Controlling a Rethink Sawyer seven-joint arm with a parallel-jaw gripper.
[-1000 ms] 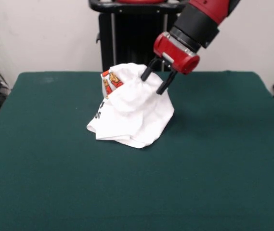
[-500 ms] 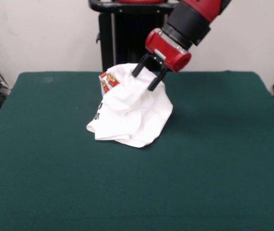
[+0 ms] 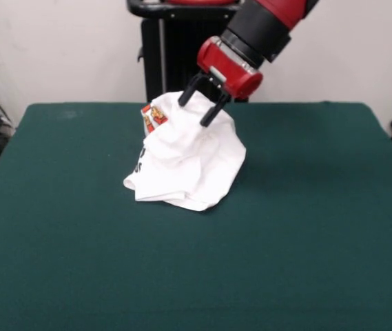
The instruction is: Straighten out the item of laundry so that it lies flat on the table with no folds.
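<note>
Small white short-sleeved T-shirt (image 3: pixel 185 160) with colourful food print: bunched in a crumpled mound left of centre on the far half of the large dark green felt-covered worktop (image 3: pixel 306 234); many folds; orange and red print and black lettering exposed on the left flank only. Red-bodied claw (image 3: pixel 196 110) with black fingers: angled down from the upper right; fingers spread apart, tips above the mound with no cloth between them; nothing gripped.

T-shirt (image 3: pixel 189 162): soft creased cloth | table (image 3: pixel 306 241): matt felt-like cloth
</note>
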